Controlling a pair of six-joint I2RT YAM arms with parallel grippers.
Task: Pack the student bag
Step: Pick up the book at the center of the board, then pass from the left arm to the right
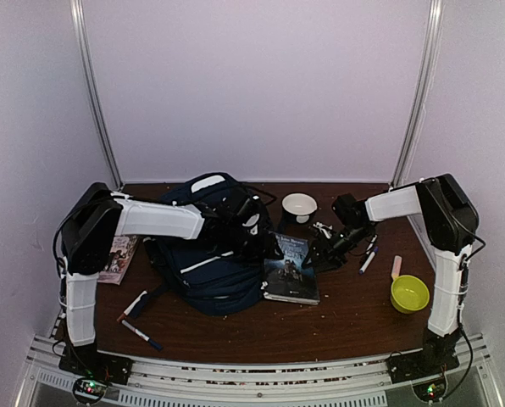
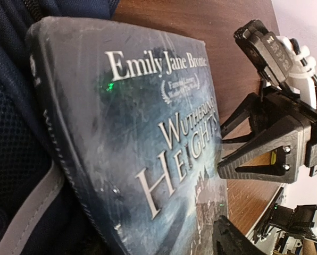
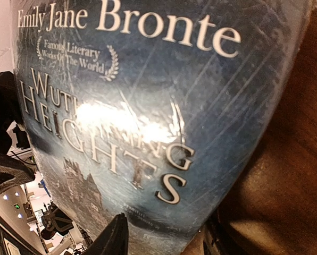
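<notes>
A dark brown wooden table [image 1: 346,318] is enclosed on three sides by plain, pale panels with a faint lilac tint: a back wall [image 1: 252,85], a left wall [image 1: 24,127] and a right wall [image 1: 490,102]. The two rear corners are marked by slim metal uprights [image 1: 96,102], which lean slightly outward toward the top. The near edge of the table is bordered by a slotted aluminium rail [image 1: 261,373]. Pale specks are scattered over the wood near the front. The space is lit softly and evenly, and no hard shadows are cast. No window is seen.
</notes>
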